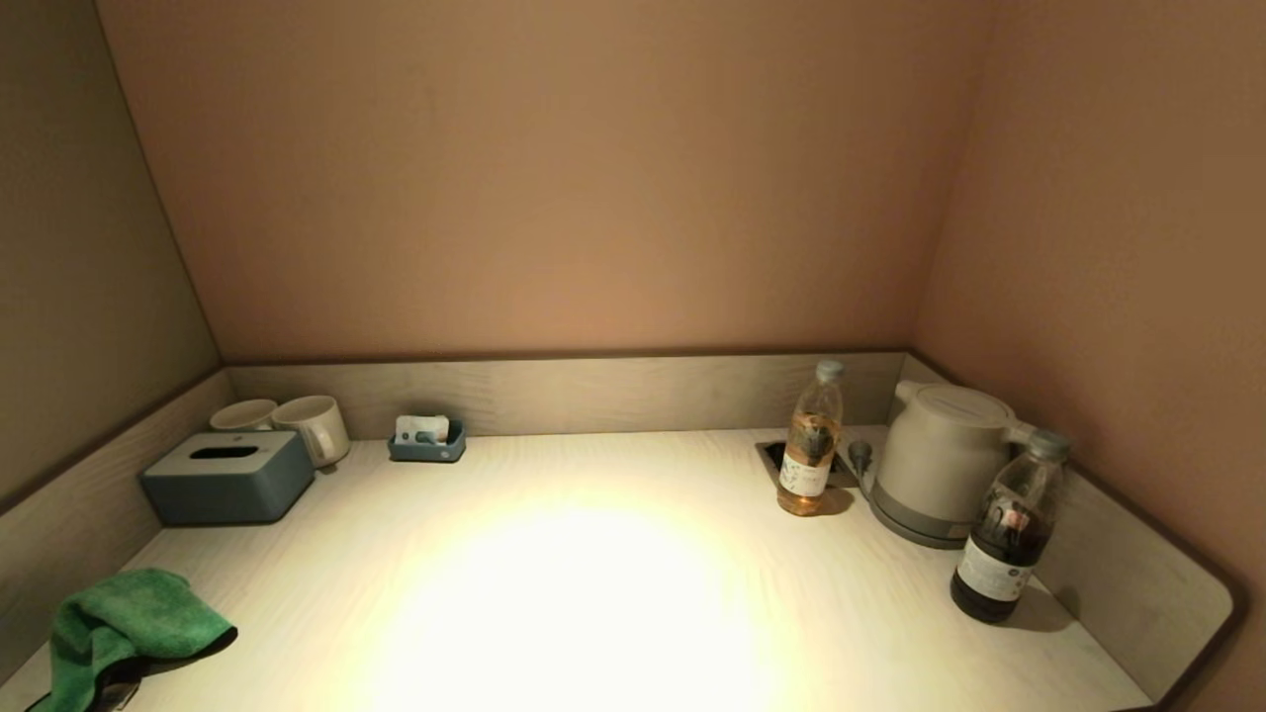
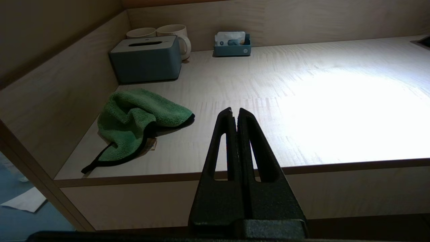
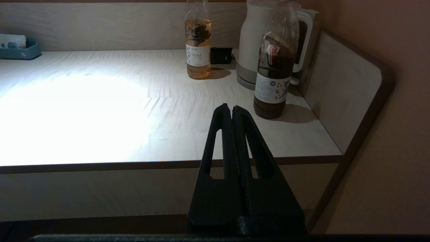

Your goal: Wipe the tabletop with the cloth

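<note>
Partly cut off, cloth [image 1: 124, 618] lies apart from both hands.

This looks like a hotel guest room's refreshment nook: a pale wood counter [image 1: 613, 593] set in an alcove of plain tan walls. At far right stand an electric kettle [image 1: 935, 460] and two bottled drinks [image 1: 811, 440]; at far left, two mugs [image 1: 315, 427], a tissue box [image 1: 227, 478] and a small sachet tray [image 1: 427, 441].
</note>
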### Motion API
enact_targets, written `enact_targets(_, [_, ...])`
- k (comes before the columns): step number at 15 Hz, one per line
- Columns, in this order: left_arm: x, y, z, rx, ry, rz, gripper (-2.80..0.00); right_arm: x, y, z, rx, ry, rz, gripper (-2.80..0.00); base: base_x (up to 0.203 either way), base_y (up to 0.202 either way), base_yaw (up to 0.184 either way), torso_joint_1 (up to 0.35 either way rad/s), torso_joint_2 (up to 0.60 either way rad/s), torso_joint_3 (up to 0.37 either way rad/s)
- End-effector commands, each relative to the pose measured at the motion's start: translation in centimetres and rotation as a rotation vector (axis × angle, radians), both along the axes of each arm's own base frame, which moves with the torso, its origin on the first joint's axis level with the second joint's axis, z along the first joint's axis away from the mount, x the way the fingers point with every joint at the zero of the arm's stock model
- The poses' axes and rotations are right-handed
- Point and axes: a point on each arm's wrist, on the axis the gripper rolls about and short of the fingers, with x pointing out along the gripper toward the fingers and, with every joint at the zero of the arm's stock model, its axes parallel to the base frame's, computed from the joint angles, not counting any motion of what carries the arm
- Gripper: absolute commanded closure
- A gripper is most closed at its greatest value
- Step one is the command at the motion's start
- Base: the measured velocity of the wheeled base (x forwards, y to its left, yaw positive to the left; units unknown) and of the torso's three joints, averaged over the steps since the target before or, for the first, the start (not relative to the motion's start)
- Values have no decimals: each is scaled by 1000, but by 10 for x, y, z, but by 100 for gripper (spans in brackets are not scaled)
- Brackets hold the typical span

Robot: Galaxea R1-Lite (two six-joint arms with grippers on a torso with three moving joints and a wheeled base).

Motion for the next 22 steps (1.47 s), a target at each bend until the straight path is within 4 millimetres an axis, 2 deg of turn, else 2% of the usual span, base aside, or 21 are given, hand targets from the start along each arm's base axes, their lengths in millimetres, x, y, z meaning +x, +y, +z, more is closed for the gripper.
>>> enact_targets(1, [0,0,0,0,-2,0,0,0,0,0,0,1,0,0,0,0,0,0,0,0])
enact_targets(22, [0,0,0,0,-1,0,0,0,0,0,0,1,1,0,0,0,0,0,0,0])
